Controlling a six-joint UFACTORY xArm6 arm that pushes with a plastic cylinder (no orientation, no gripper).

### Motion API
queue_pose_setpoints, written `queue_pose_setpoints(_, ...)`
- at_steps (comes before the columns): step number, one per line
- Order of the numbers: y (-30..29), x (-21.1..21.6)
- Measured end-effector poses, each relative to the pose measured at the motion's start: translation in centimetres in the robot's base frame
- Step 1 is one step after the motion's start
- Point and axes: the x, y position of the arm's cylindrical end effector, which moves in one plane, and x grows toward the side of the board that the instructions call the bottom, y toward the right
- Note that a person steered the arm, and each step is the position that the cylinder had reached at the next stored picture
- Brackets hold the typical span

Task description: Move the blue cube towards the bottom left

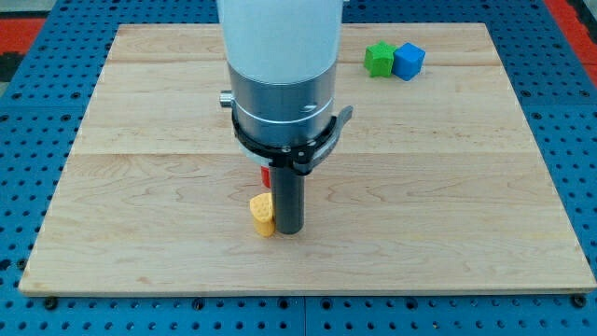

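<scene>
Down at the view's bottom runs the near edge of a pale wooden board [448,243], planks laid side to side with a fine grain and faint seams, sitting on a blue pegboard table [578,112] dotted with rows of holes.

A little up from that edge stands a small yellow block [262,214], rounded and chunky, its exact shape hard to make out. Right against its right side is the tip [288,230] of the dark rod, a smooth matte cylinder planted on the wood. The two appear to touch. The rod has nothing to open or close and it grips nothing; it only presses beside the yellow block.

Just behind the rod, a sliver of a red block [265,175] peeks out at its left, mostly hidden, shape impossible to tell.

Above that rises the arm [280,56]: a black clamp ring, a brushed grey metal collar, then a glossy white casing filling the view's top centre.

Far back, near the view's top right, sits the blue cube [409,61], crisp-edged, bright blue, turned at an angle so a corner faces forward. It is touching a green block [379,59] on its left, a lumpier shape than a cube. The blue cube is well apart from the tip.
</scene>
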Motion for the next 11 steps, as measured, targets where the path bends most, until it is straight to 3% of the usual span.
queue_pose_setpoints(1, 0.9, -1.0)
queue_pose_setpoints(2, 9.7, -6.1)
queue_pose_setpoints(4, 29.1, -23.6)
queue_pose_setpoints(6, 25.4, -30.1)
queue_pose_setpoints(7, 19.9, -30.5)
queue_pose_setpoints(11, 15.2, -23.7)
